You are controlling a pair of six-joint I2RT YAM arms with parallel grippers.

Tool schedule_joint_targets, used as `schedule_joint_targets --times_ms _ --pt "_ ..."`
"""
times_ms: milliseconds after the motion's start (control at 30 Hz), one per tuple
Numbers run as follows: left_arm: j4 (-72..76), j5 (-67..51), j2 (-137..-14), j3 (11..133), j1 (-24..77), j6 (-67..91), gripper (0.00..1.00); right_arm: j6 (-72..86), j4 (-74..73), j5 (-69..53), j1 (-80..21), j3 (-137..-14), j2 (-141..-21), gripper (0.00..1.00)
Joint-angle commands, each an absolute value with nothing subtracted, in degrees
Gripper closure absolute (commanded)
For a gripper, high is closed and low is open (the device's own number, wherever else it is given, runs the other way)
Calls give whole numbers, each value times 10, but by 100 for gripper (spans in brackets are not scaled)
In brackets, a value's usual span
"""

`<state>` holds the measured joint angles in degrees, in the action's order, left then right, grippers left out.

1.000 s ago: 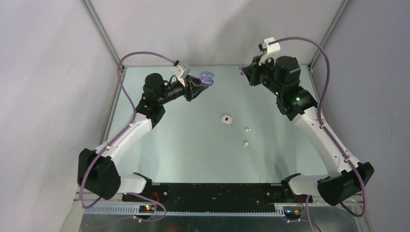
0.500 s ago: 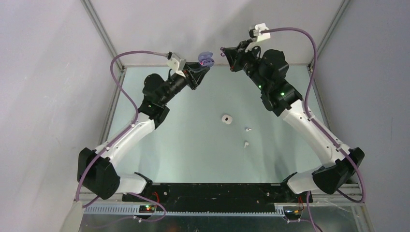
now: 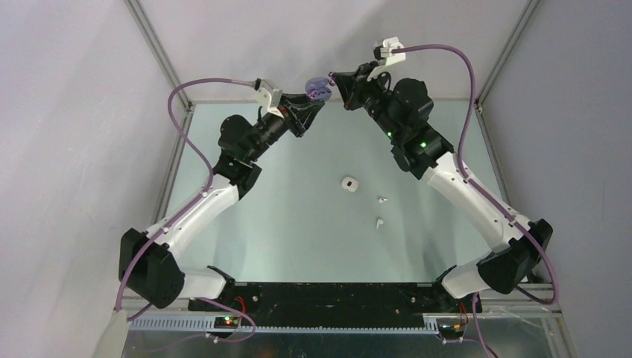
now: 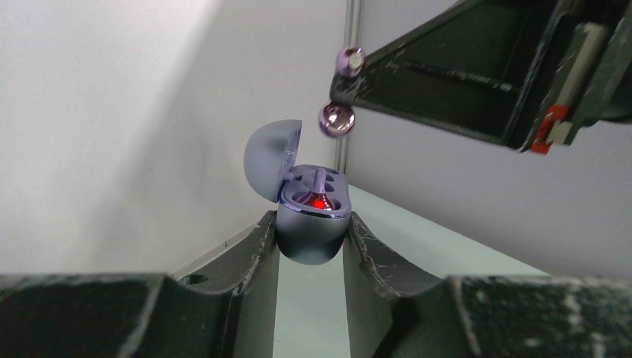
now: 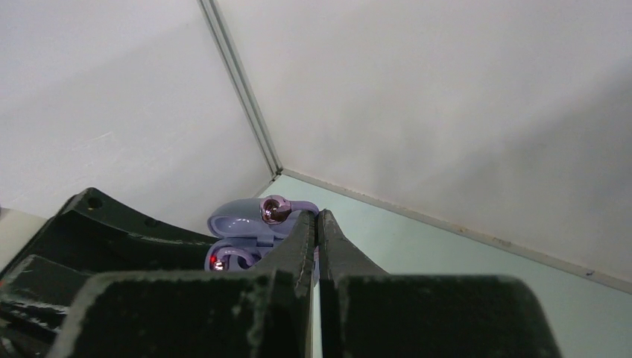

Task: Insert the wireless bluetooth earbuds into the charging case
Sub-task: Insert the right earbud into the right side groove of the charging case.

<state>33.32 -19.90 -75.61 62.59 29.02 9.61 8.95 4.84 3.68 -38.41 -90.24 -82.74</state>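
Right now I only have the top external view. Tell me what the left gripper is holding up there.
Observer: The left gripper is shut on the purple case, which sits upright with its lid hinged open.
Operator: Report what the right gripper carries.
Observer: The right gripper pinches a purple earbud at its fingertips.
Operator: Give me the earbud's position against the case.
Observer: It hangs above the open case, slightly to its right in the left wrist view, not yet inside.

Lavender case (image 4: 310, 237), seemingly metallic-purple earbud (image 4: 337, 119)
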Motion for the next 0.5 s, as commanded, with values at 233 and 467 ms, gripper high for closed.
schedule_joint_targets --times_ms 233,467 --pt "378 -195 -735 663 295 128 100 80 80 58 -402 -907 -841 100" --pt "373 -170 -735 667 294 134 100 40 92 51 -414 -897 -840 100"
